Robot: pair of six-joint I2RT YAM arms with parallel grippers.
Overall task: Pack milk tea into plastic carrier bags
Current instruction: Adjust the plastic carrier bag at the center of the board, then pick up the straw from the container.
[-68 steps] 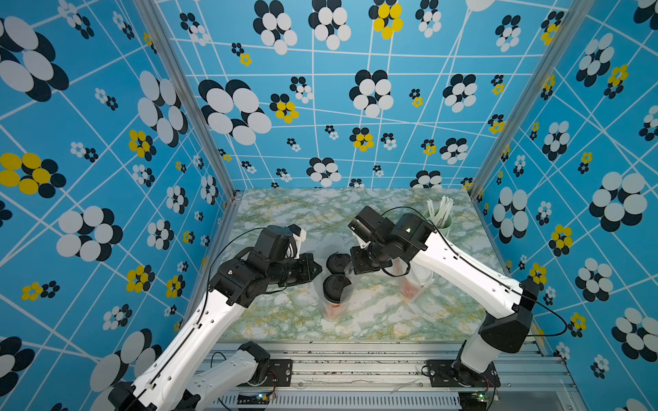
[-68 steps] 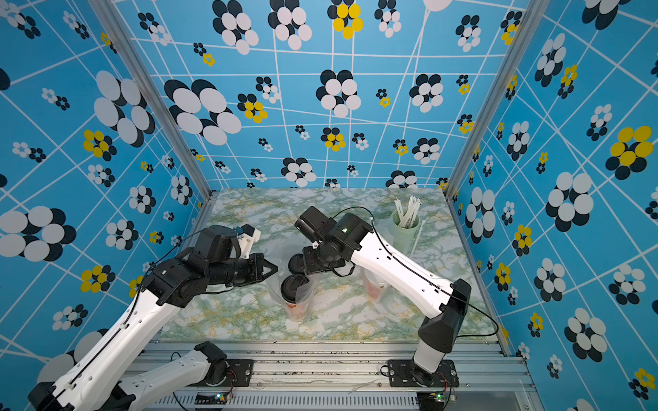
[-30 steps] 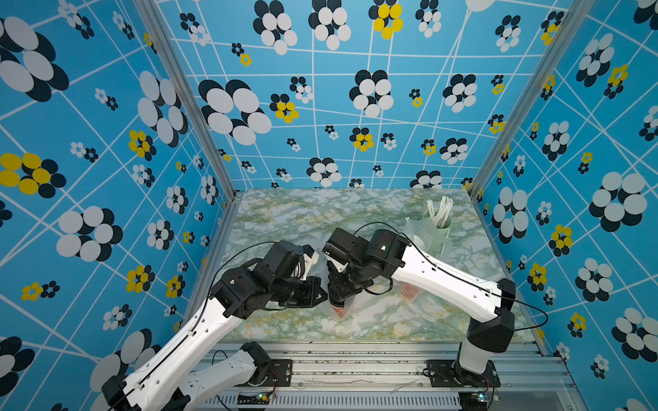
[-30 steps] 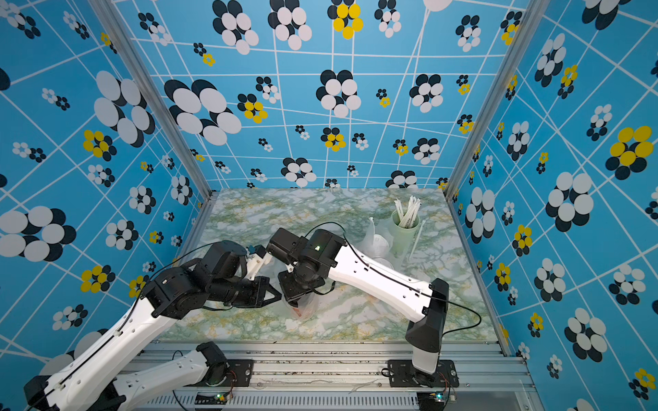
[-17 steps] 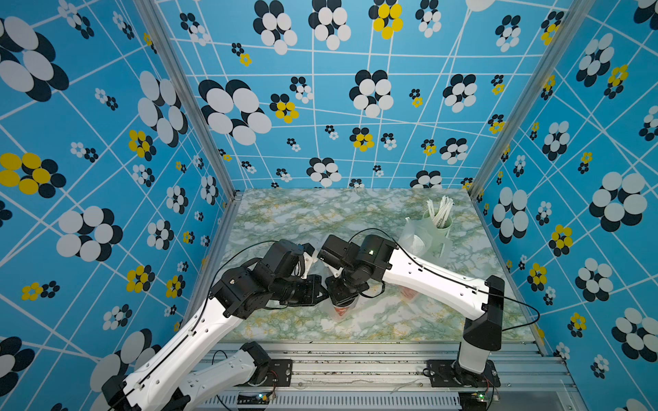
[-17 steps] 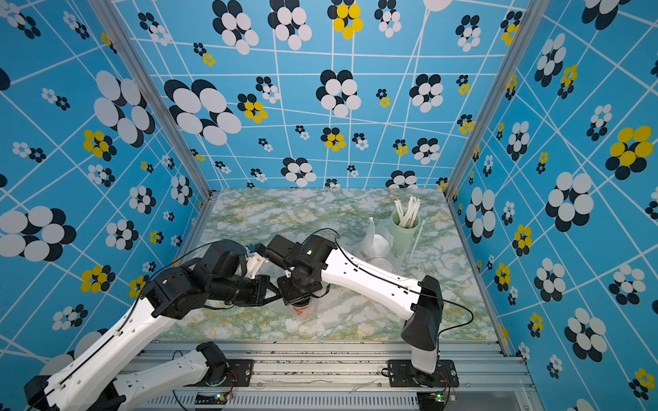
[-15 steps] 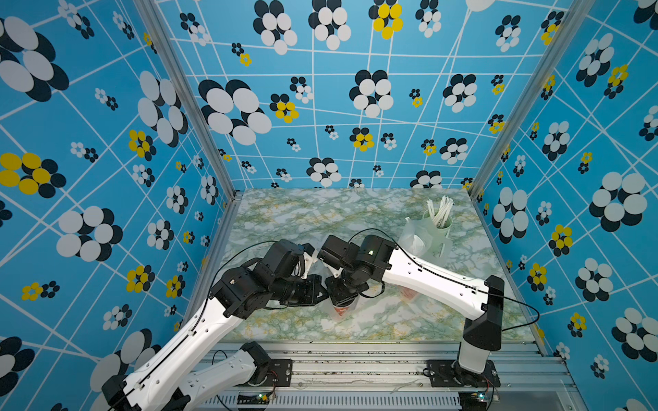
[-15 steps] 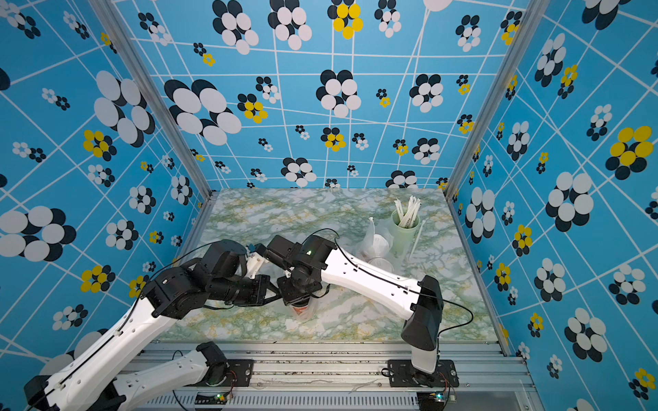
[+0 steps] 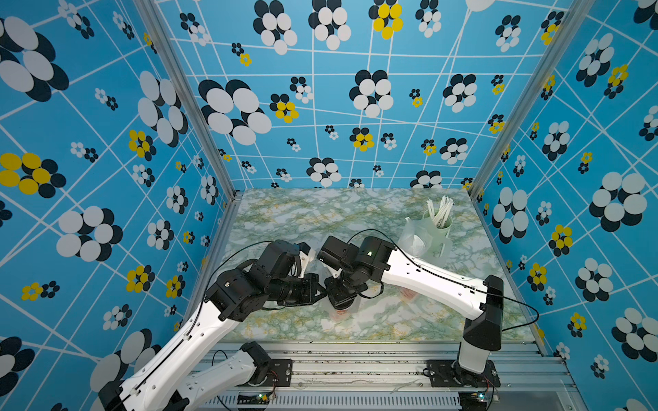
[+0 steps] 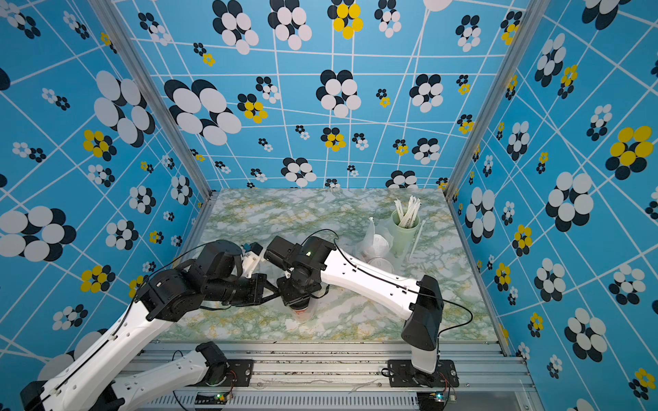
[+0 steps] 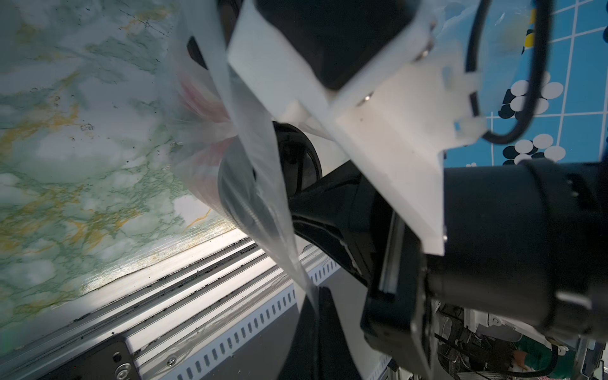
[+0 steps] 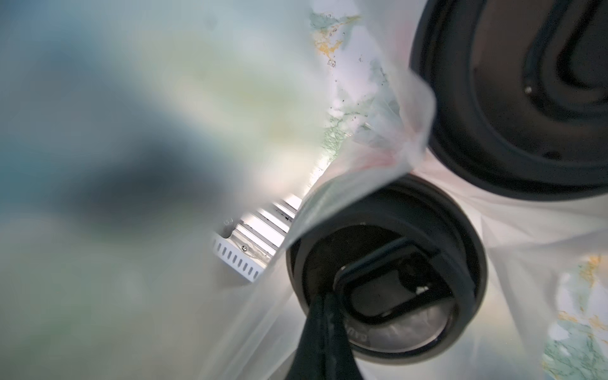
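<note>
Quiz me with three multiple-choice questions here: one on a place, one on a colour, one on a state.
1. Where does the pale green straw cup stand?
A) far right of the table
B) front left
C) centre

2. What colour are the two domed lids in the plastic carrier bag?
A) white
B) black
C) red

3. How is the left tool?
A) wide open
B) shut on that bag's film
C) out of view

Answers: A, top views show it far right; B, both look black from the right wrist; B, film tapers into its closed tips.
</note>
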